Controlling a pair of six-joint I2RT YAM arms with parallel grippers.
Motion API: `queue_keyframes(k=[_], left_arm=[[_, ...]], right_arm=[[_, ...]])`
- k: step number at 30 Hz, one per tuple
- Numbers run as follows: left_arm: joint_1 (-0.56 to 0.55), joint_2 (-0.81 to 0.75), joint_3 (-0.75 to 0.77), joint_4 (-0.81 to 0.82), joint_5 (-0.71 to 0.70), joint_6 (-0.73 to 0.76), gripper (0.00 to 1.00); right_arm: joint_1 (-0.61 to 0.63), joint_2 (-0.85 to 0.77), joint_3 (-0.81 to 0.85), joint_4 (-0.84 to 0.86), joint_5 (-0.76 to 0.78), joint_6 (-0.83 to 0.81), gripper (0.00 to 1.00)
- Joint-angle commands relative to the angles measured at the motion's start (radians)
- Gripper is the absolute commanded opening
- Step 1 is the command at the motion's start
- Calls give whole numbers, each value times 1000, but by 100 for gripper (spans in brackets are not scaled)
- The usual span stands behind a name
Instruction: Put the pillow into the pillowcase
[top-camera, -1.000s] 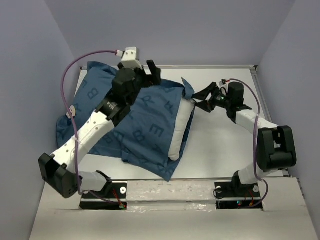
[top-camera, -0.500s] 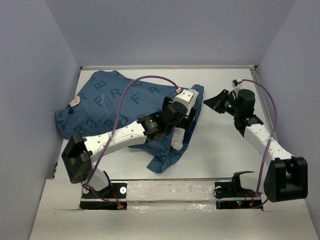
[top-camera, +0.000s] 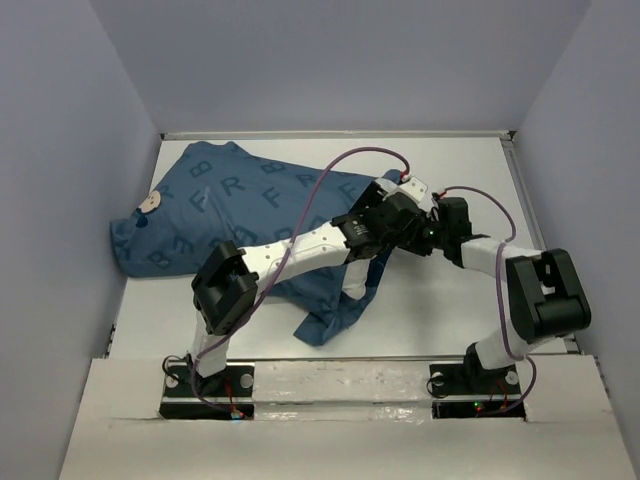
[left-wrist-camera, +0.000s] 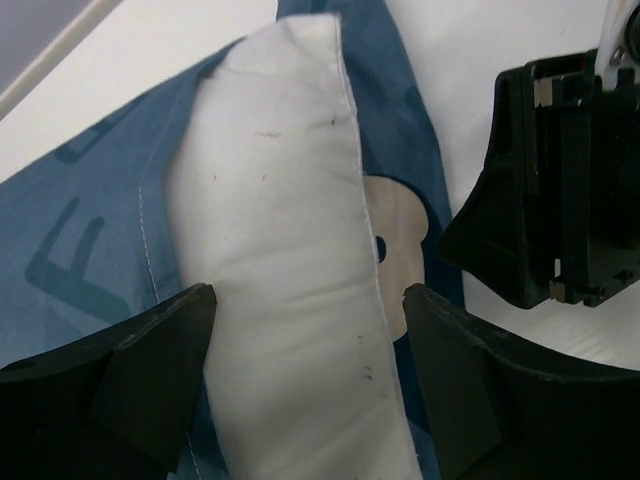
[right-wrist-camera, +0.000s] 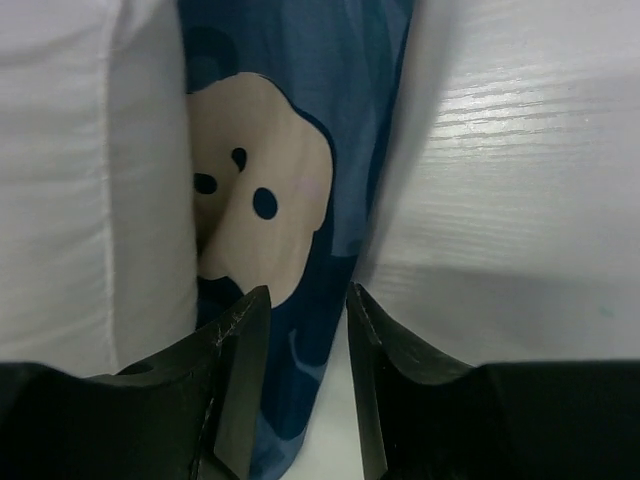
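The pillowcase (top-camera: 215, 205) sprawls from the upper left of the table (top-camera: 440, 310) toward centre frame, most of the pillow (left-wrist-camera: 280, 260) apparently inside it and one white end bare at the mouth. The left gripper (left-wrist-camera: 308, 300) hangs wide open astride that end, holding nothing. At right, the right gripper (right-wrist-camera: 307, 297) hovers with jaws narrowly apart over the hem, no pinch visible. The step looks like the final tuck: next, seize the hem and draw it over the exposed end.

White table (top-camera: 440, 310) carries the pillowcase (top-camera: 230, 200) (pillow (left-wrist-camera: 280, 250) partly inside), lying toward its left.
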Motion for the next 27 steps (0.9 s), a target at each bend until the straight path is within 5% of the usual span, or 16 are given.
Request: queue_keyframes(k=[1,8,10,11,12,14,16,22,25,27], left_arm=[[38,-15,-35,17,-38,44,84],[76,-6,-104,42,-32,46,79],[95,-9,-137,59,-41,47,73],[105,-18,-153,68,-47,47,69],[131,-26,-186,83,-67,34,57],[162,-69,-228,117,-79,8,32],[200,-136,-312,166,-67,-14,21],[280,-233,-415,247,-93,-77,3],[305,-274,-455,284,6,-121,1],[329,-322,-516,356,113,-166,0]], right_arm=[[25,83,74,74,74,-9,43],[34,201,115,137,71,25,48],[34,250,155,155,77,36,31],[34,249,158,158,94,42,2],[34,218,146,178,114,43,0],[34,163,141,164,140,16,0],[77,41,161,70,187,-18,0],[180,-229,271,-352,308,-133,0],[180,-288,229,-465,499,-173,0],[116,-288,169,-474,485,-173,0]])
